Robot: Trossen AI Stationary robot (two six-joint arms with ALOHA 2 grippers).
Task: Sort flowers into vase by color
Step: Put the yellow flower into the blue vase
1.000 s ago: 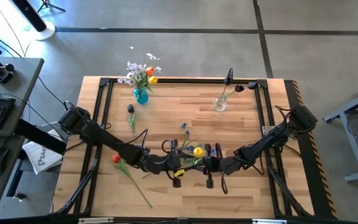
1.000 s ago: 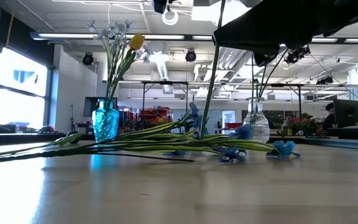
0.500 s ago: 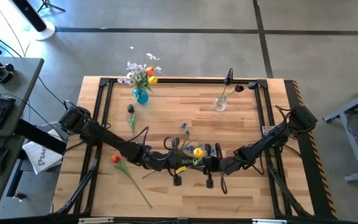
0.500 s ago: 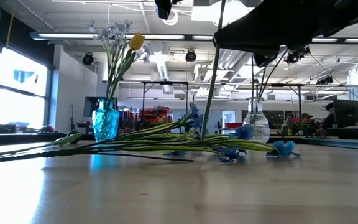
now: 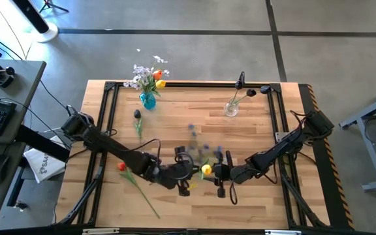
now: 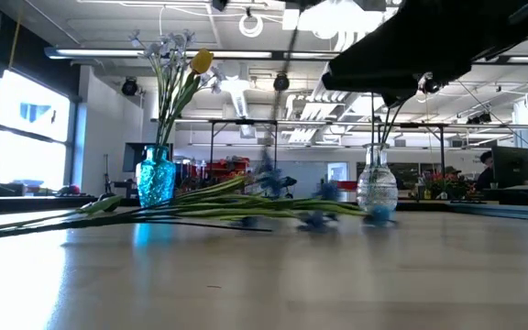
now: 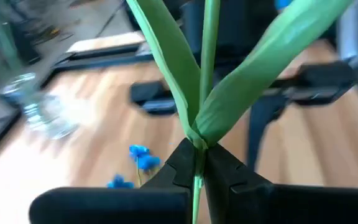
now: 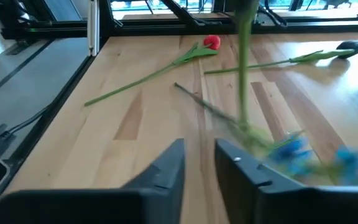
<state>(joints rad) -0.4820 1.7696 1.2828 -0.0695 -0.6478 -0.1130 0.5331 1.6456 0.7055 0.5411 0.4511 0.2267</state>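
I have the left gripper (image 7: 199, 163) pinched tight on the green stem of the yellow tulip (image 5: 205, 170), just below where the leaves split, near the table's centre toward six o'clock. The right gripper (image 8: 199, 163) sits just beside it at three o'clock, fingers slightly parted with nothing between them.

The blue vase (image 5: 148, 100) at eleven o'clock already holds a mixed bunch: pale sprays, an orange head and a yellow one. The clear vase (image 5: 231, 108) at one o'clock has several dark-headed stems.

Still on the table: a red tulip (image 5: 121, 166) at eight o'clock, a dark-headed stem (image 5: 137, 115) near the blue vase, and blue clusters (image 7: 143, 157). I judge the sort under halfway done.
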